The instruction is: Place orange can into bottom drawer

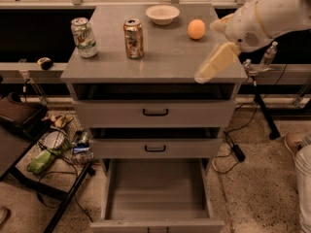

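Note:
The orange can [133, 38] stands upright on the grey cabinet top [170, 57], left of centre. The bottom drawer [155, 191] is pulled out wide and its grey inside holds nothing. My white arm comes in from the upper right. Its pale gripper [215, 63] hangs over the front right corner of the cabinet top, well to the right of the orange can and apart from it. It holds nothing that I can see.
A white-and-green can [83, 37] stands left of the orange can. A white bowl [162, 13] and a round orange fruit [196, 29] sit at the back. Two upper drawers [155, 113] are partly open. A cluttered stand [48, 149] is at the left, and cables [233, 149] lie on the floor at the right.

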Robot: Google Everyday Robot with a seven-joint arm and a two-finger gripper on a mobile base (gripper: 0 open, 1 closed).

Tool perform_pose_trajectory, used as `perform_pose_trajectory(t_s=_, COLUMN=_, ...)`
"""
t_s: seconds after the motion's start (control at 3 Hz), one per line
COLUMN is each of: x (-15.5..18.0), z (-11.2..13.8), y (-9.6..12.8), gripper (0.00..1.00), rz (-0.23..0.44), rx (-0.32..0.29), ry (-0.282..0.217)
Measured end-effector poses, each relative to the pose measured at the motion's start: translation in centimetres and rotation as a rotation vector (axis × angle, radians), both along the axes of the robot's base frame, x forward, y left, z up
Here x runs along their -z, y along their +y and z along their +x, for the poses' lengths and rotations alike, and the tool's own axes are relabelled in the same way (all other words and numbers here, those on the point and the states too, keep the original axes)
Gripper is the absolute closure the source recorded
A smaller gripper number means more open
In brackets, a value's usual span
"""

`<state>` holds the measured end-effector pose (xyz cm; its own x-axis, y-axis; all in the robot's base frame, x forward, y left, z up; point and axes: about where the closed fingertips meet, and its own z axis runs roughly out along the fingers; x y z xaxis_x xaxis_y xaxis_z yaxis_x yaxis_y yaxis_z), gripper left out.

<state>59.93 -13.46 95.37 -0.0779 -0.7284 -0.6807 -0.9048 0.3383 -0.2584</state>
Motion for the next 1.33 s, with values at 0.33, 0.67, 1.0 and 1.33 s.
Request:
perform_pose_trajectory(t_s=0.33, x=0.2, z=6.0, y=4.4, gripper=0.00, rz=0.283, rx=-0.028, ry=-0.071)
perform_pose_trajectory(t_s=0.67, x=-0.2, z=10.1, y=7.2, gripper=0.00, rz=0.519, rx=-0.048, ry=-0.152)
perform_pose_trajectory(t_s=1.0, x=-0.2, z=12.3, y=9.0, gripper=0.00, rz=0.596, rx=-0.059, ry=-0.155)
perform_pose_trajectory(t_s=1.33, x=-1.9, z=13.9, y=11.9, gripper=0.00, rz=0.546, rx=-0.067, ry=-0.151)
